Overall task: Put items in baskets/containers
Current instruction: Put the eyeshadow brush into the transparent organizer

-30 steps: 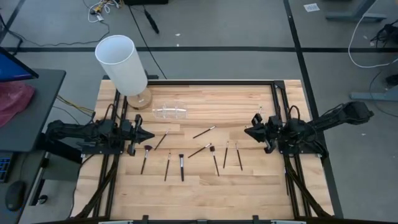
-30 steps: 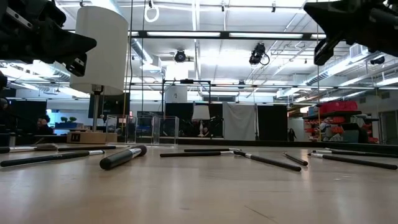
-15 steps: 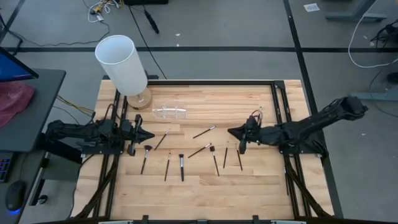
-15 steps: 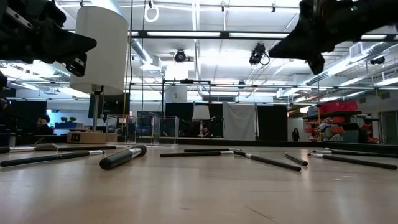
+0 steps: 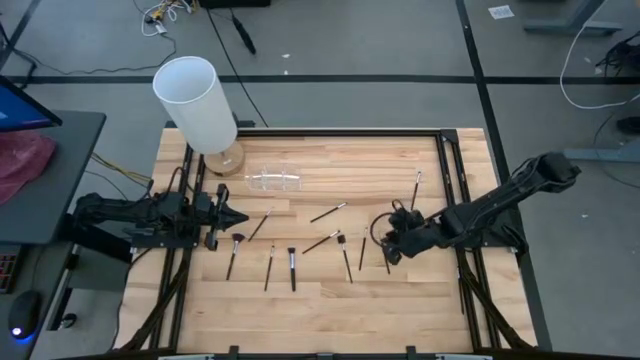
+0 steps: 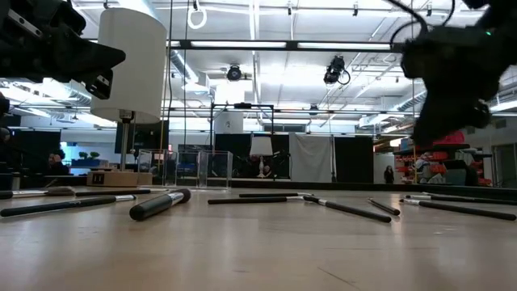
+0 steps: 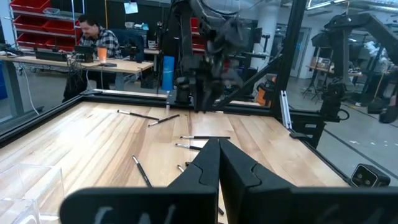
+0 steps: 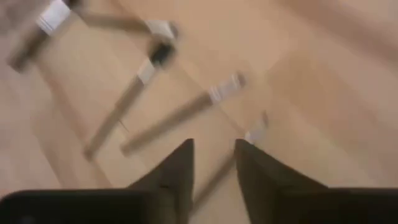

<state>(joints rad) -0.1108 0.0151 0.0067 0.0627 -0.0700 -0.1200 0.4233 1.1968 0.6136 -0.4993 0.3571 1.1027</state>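
Observation:
Several thin dark brushes lie flat on the wooden table, among them one at the middle (image 5: 322,241), two near the right (image 5: 363,248) (image 5: 385,262) and one far right (image 5: 417,185). The clear holder (image 5: 272,180) stands at the far left-centre. My right gripper (image 8: 214,155) (image 5: 386,245) hangs open above the right-hand brushes, tipped steeply down, clear of the table in the low view (image 6: 440,129). Several blurred brushes show past its fingertips. My left gripper (image 5: 240,220) (image 7: 217,149) waits shut and level at the table's left side.
A tall white cylinder (image 5: 195,100) on a round wooden base stands at the far left corner, beside the holder. More brushes lie left of centre (image 5: 234,255) (image 5: 291,268). Black frame rails (image 5: 450,200) run along the table's sides. Bare wood lies along the near edge.
My right gripper has swung from the table's right edge toward the middle, sunk a lot and tipped from level to pointing steeply down over the right-hand brushes. The brushes lie where they were.

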